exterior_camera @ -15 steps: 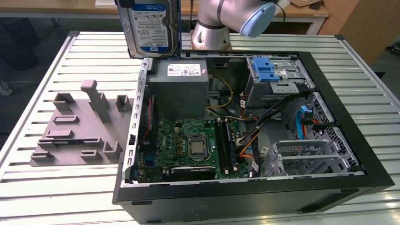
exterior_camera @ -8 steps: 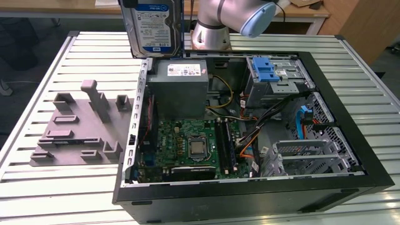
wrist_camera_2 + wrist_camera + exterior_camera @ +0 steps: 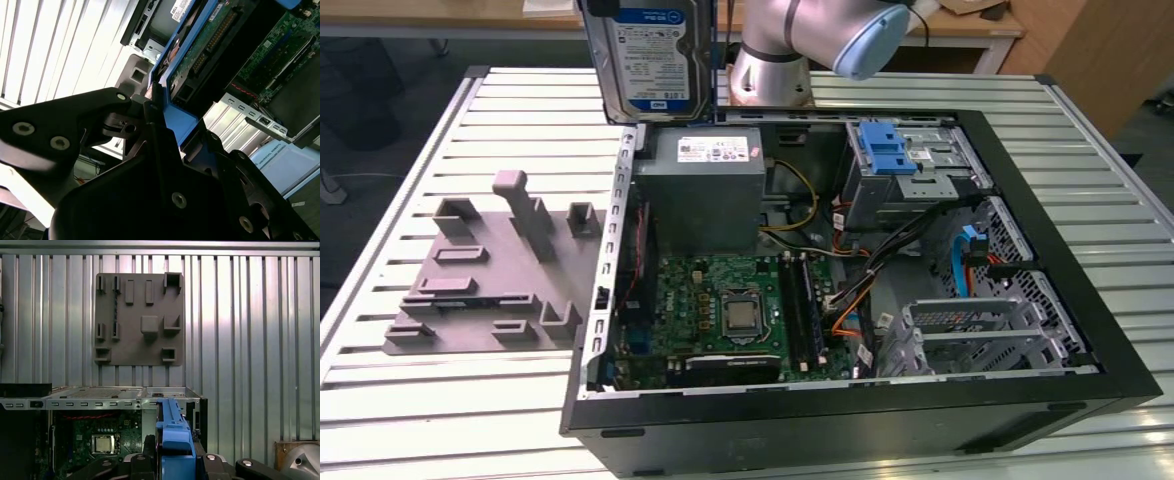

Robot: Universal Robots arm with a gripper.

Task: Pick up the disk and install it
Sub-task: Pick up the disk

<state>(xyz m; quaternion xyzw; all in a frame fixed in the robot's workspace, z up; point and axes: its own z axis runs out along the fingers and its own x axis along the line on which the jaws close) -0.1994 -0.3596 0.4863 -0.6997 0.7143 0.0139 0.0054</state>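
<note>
Gripper (image 3: 175, 462) is clamped on the disk (image 3: 647, 58). In both wrist views its black fingers (image 3: 107, 112) squeeze the blue bracket (image 3: 177, 117) from either side, with the bracket edge sitting between them. The disk is in the air, upright, hanging from the gripper with its label side facing the exterior view; the second wrist view shows its green circuit-board side. The robot arm (image 3: 794, 45) is just beside it, on the exterior view's right. The open computer case (image 3: 854, 425) is below the gripper, and the disk hangs over the case's far corner on the exterior view's left. The power supply (image 3: 707, 185) is the nearest part under the gripper. The motherboard (image 3: 720, 300) and its CPU (image 3: 743, 317) are lower and further out. The drive cage (image 3: 914, 165) with its blue latch (image 3: 887, 145) is well apart from the gripper, across the case toward the exterior view's right. A grey fixture plate (image 3: 140, 320) lies on the slatted table (image 3: 440, 400) outside the case wall, apart from the disk.
</note>
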